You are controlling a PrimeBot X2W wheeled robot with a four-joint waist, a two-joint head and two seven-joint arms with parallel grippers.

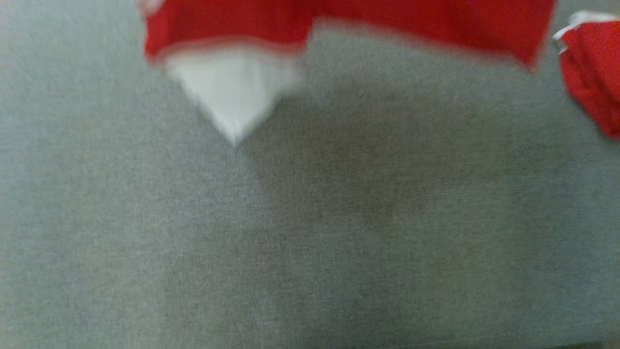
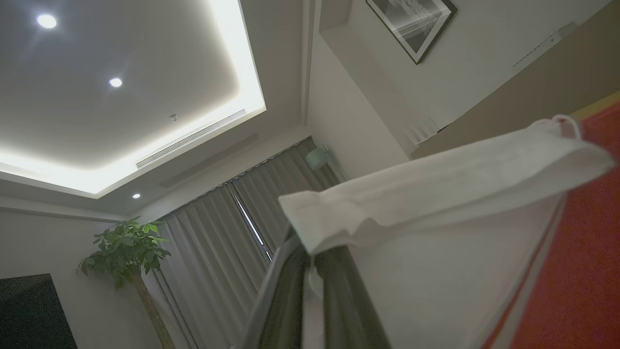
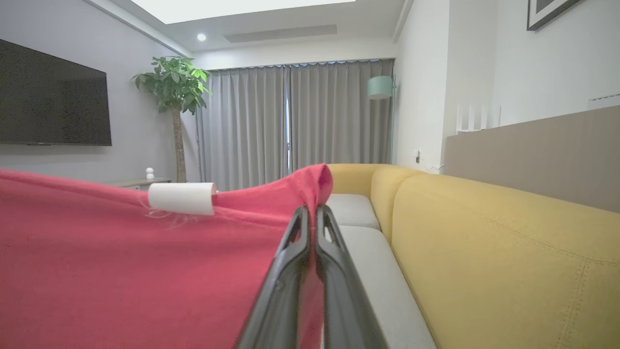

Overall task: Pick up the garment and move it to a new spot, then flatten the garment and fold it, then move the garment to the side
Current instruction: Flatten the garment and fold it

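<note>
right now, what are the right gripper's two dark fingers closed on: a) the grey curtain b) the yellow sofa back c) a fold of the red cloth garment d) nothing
c: the right wrist view shows the right gripper pinching a raised fold of the red cloth garment.

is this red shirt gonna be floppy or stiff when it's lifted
Probably very floppy: the shirt sags between the right tool and left tool, its white part drooping to a point. Likely light, since two shut fingertip pinches carry it. It may bunch when laid on the grey cushion.
</note>
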